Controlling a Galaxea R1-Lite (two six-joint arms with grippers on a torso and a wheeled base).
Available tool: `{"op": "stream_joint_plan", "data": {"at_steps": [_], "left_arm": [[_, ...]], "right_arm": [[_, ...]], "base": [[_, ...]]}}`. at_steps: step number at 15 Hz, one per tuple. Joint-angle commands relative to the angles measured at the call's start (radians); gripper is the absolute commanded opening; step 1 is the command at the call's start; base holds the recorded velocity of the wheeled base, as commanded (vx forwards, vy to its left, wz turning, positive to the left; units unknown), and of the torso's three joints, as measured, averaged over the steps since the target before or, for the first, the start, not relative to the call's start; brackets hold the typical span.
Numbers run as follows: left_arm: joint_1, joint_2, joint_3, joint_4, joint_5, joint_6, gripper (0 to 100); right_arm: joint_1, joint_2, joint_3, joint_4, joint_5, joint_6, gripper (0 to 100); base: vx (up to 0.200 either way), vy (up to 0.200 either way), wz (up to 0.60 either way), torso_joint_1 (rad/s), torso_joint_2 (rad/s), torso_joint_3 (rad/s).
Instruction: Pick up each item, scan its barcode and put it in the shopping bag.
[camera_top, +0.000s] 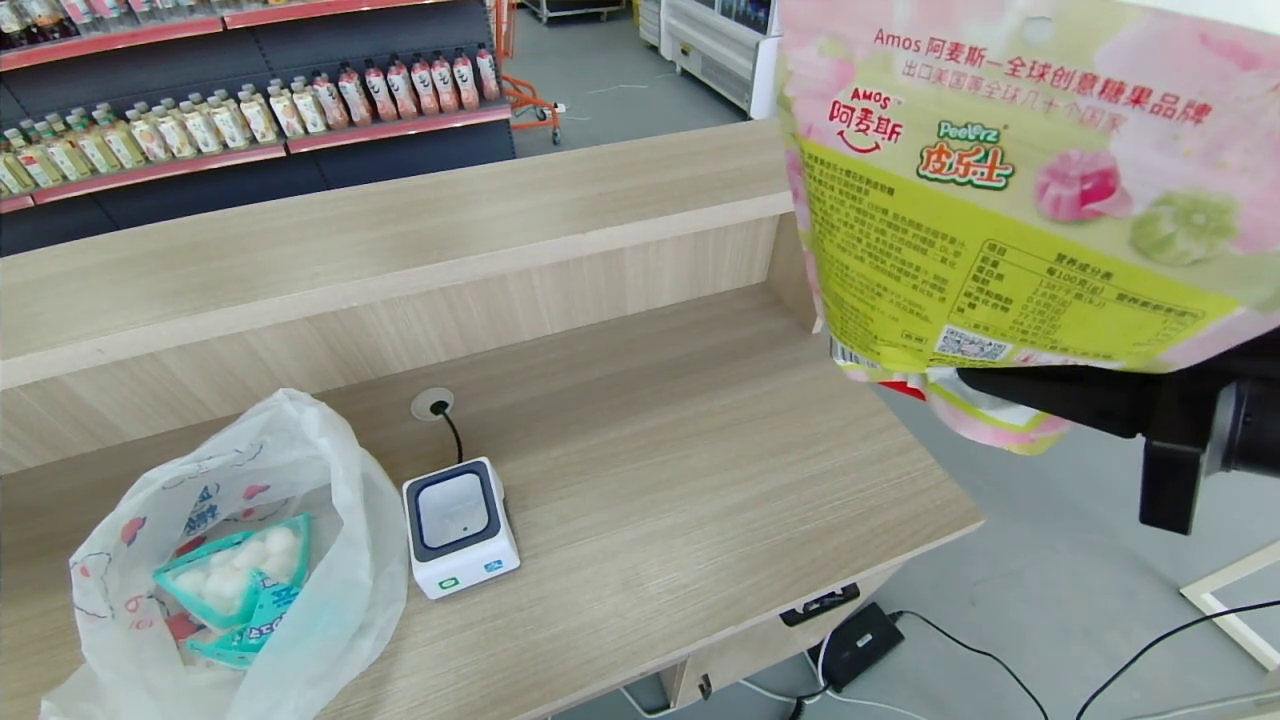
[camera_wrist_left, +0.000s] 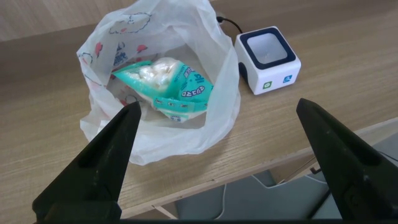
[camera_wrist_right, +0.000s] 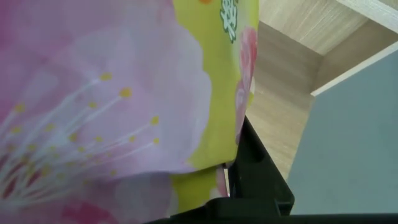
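A pink and green candy pouch (camera_top: 1010, 190) hangs high at the right of the head view, off the counter's right end, with my right gripper (camera_top: 975, 385) shut on its lower edge. The same pouch (camera_wrist_right: 118, 106) presses close against the right wrist camera. A white barcode scanner (camera_top: 460, 527) sits on the wooden counter (camera_top: 700, 470), its window facing up. Left of it lies the translucent shopping bag (camera_top: 330, 560), mouth open, holding teal packets of white sweets (camera_top: 240, 575). My left gripper (camera_wrist_left: 217, 155) hovers open short of the bag (camera_wrist_left: 217, 106), on the near side.
A raised wooden ledge (camera_top: 400, 240) runs behind the counter. The scanner's cable (camera_top: 452, 432) goes into a grommet hole. Shelves of bottles (camera_top: 240, 110) stand behind. Cables and a black box (camera_top: 860, 640) lie on the floor by the counter's right end.
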Motion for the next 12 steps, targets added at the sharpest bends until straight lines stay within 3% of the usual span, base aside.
{"op": "stream_joint_plan", "data": {"at_steps": [1,6,12], "left_arm": [[0.0,0.0,0.0,0.0,0.0,0.0,100],[0.0,0.0,0.0,0.0,0.0,0.0,100],[0.0,0.0,0.0,0.0,0.0,0.0,100]], "right_arm": [[-0.008,-0.002,-0.003,0.012,0.0,-0.012,0],[-0.013,-0.007,0.006,0.026,0.003,-0.05,0],[-0.019,0.013,0.018,0.029,0.023,-0.158,0]], "base": [[0.0,0.0,0.0,0.0,0.0,0.0],[0.0,0.0,0.0,0.0,0.0,0.0],[0.0,0.0,0.6,0.002,0.0,0.001]]}}
